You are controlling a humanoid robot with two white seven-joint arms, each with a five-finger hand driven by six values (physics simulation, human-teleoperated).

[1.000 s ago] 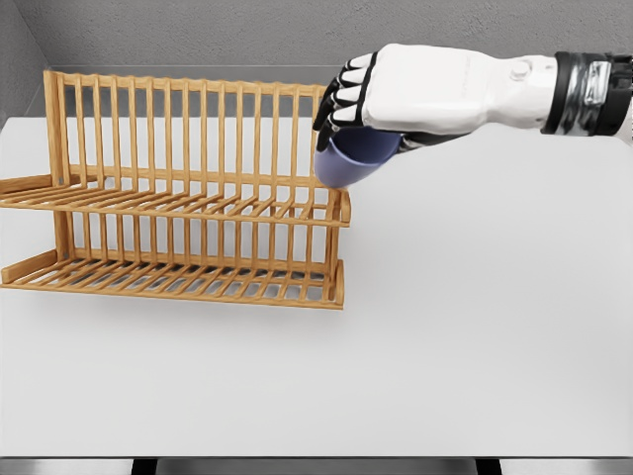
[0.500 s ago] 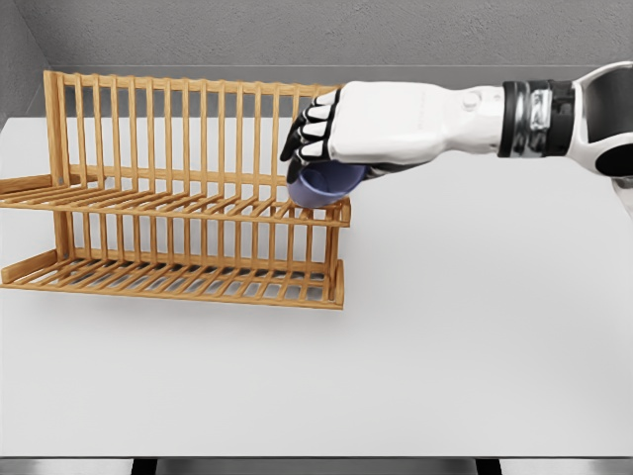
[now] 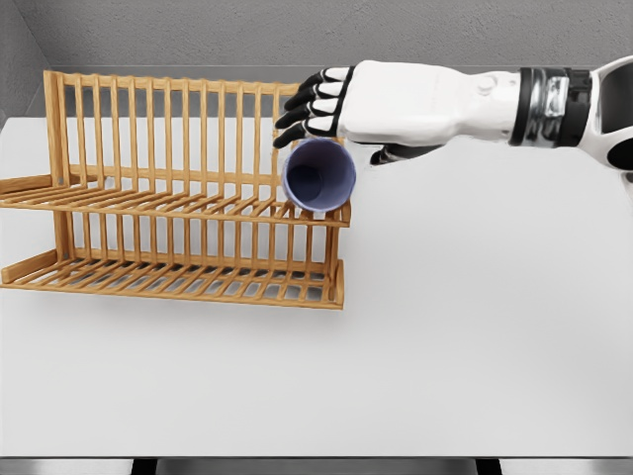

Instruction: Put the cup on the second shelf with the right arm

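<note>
A blue cup (image 3: 318, 176) lies on its side at the right end of the wooden rack's upper shelf (image 3: 168, 204), its mouth facing me. My right hand (image 3: 331, 119) hovers just above and behind the cup, with the fingers (image 3: 302, 107) spread and stretched out to the left, holding nothing. The thumb (image 3: 388, 154) sits to the right of the cup, apart from it. The right arm comes in from the upper right. The left arm does not show.
The two-tier wooden dish rack (image 3: 59, 168) stands at the back left of the white table (image 3: 475, 327). Its lower shelf (image 3: 178, 281) holds nothing. A grey wall runs behind the table.
The hand carried the cup leftward and down onto the upper shelf, then its fingers opened and lifted off. The cup now rests on its side with its mouth toward me.
</note>
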